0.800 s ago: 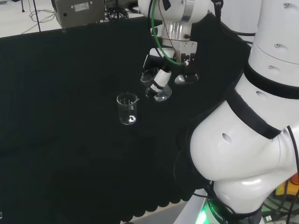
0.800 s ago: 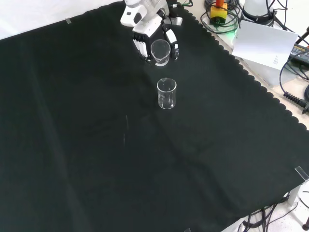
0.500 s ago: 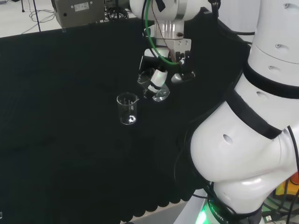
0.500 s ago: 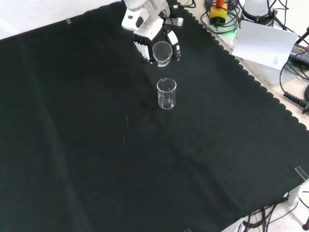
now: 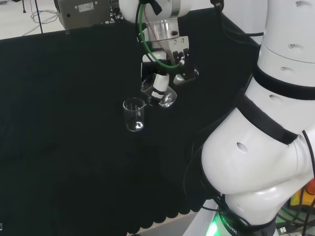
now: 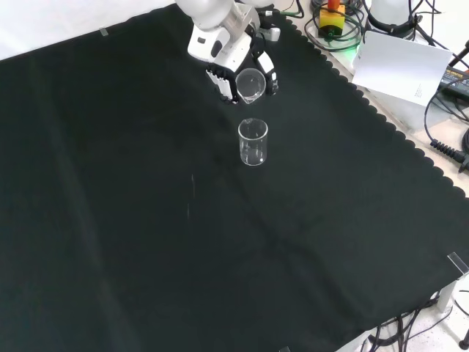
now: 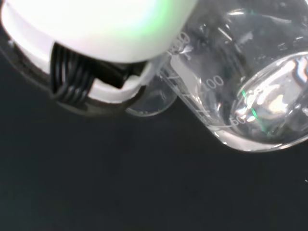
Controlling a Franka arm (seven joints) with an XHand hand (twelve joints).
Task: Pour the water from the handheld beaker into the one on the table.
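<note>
I have the hand (image 5: 165, 73) above the black cloth (image 6: 146, 242), its fingers curled round a clear beaker (image 5: 158, 93), thumb and fingers on opposite sides of the glass. The held beaker is tilted, mouth leaning toward the second beaker (image 5: 134, 114) standing upright on the cloth.

Head view: the held beaker hangs just right of and slightly above the standing one. Their rims look near each other, but I cannot tell whether they touch. The arm (image 5: 266, 123) takes up the right side of this view.

Front view: the hand (image 6: 227, 55) comes in from the cloth's far edge. The held beaker (image 6: 250, 85) faces the camera with its round mouth open to view, black finger pads (image 6: 220, 79) flanking it. The standing beaker (image 6: 253, 141) sits just nearer than it, apart from it in this view, on the far half of the cloth and somewhat toward the right edge. Whether it has any water in it, I cannot tell.

Wrist view: the held beaker (image 7: 240, 91) is close and large, printed scale marks along its wall, with bright glints near its base. A white part of the hand (image 7: 96, 29) with black ribbing lies across it. I cannot make out a water level.
</note>
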